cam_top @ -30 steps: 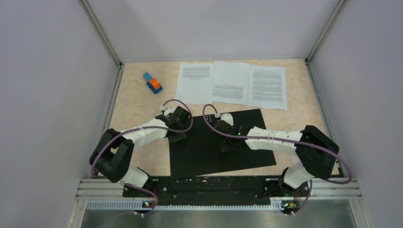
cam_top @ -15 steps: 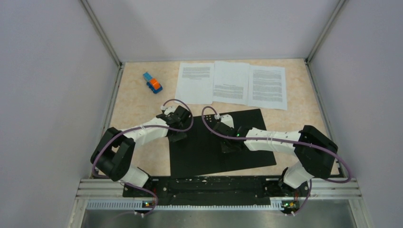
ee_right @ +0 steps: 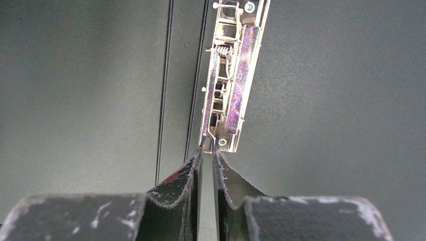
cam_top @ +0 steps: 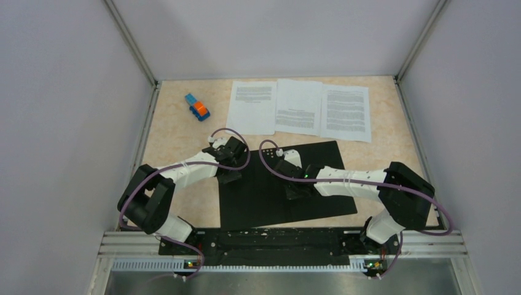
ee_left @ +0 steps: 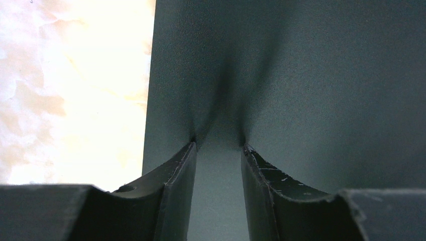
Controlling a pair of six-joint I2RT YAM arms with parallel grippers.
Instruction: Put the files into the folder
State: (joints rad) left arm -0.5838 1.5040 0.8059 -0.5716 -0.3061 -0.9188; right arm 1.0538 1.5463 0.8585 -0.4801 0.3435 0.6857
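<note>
The folder [cam_top: 264, 200] lies open on the table, black inside up. The three files [cam_top: 252, 107] [cam_top: 299, 106] [cam_top: 346, 112] lie side by side beyond its far edge. My left gripper [cam_top: 228, 175] is open, and its fingertips rest on the folder's inner face [ee_left: 311, 75] close to its left edge. In the left wrist view the left gripper [ee_left: 218, 143] holds nothing. My right gripper [cam_top: 295, 186] is over the folder's middle. In the right wrist view the right gripper [ee_right: 208, 150] is closed to a narrow gap on the near end of the metal spine clip [ee_right: 231, 80].
A small blue-and-orange toy block [cam_top: 197, 106] sits at the far left of the beige table [cam_top: 172, 129]. Grey walls close in the left, right and back. Bare tabletop [ee_left: 75, 90] shows just left of the folder's edge.
My right arm has crept slightly to the left over the folder. The left gripper, the folder and the sheets have not visibly moved.
</note>
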